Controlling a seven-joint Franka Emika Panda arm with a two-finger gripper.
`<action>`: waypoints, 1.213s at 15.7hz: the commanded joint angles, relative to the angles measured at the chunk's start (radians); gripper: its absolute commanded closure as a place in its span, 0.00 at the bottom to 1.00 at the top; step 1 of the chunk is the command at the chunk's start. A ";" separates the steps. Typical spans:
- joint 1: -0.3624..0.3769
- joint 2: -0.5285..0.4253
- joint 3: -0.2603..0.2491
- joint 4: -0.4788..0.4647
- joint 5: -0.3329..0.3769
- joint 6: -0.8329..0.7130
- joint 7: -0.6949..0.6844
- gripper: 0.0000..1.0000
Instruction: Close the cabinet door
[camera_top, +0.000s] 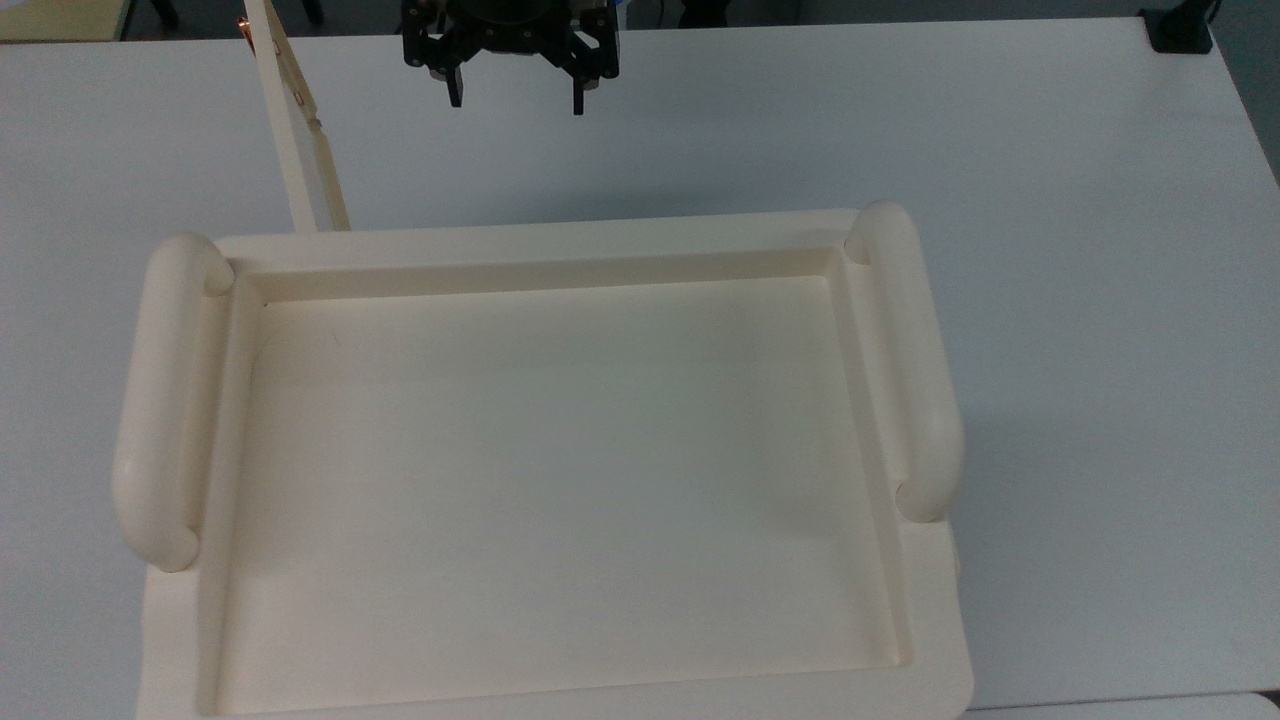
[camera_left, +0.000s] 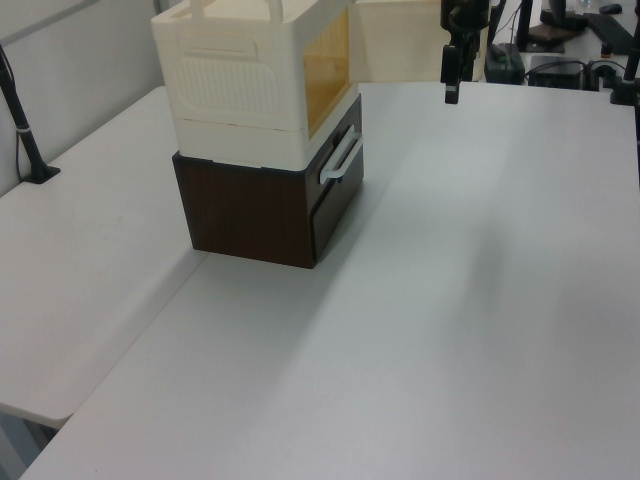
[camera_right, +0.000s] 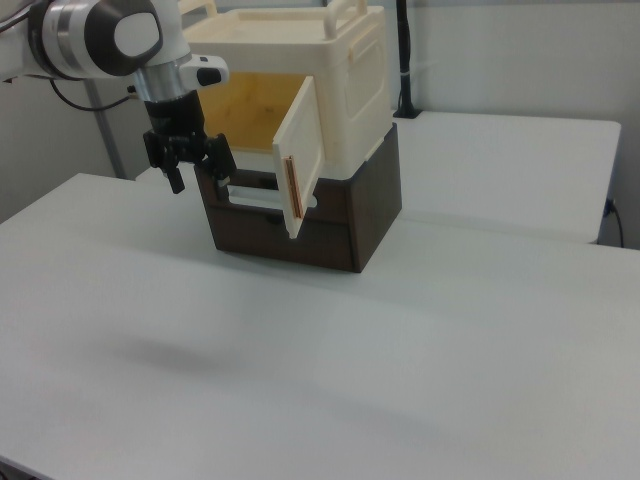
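Observation:
The cabinet door (camera_top: 292, 130) stands swung open, a thin cream strip with a coppery fitting reaching from the cabinet's front left corner in the top view. In the right view the cabinet door (camera_right: 300, 160) angles outward and leaves the amber-lit compartment (camera_right: 250, 115) exposed. In the left view the cabinet door (camera_left: 400, 42) is a cream panel beyond the cabinet. My gripper (camera_top: 516, 98) hangs open with nothing between its fingers, in front of the cabinet and on the top view's right of the door. The gripper (camera_right: 198, 172) is on the right view's left of the door, apart from it. It also hangs above the table as the gripper (camera_left: 452, 85).
The cream cabinet (camera_right: 355, 80) sits on a dark brown base (camera_left: 245, 210) with a white drawer handle (camera_left: 340, 158). Its top (camera_top: 560, 450) is tray-like with two thick rounded bars. White table (camera_left: 450, 300) spreads wide in front. A black post (camera_left: 25, 135) stands at the left view's left.

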 joint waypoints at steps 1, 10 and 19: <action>-0.004 -0.015 -0.010 -0.035 0.005 0.038 -0.020 0.00; -0.004 -0.016 -0.009 -0.035 0.005 0.037 -0.062 0.38; -0.010 -0.021 -0.010 -0.017 0.008 0.028 -0.105 1.00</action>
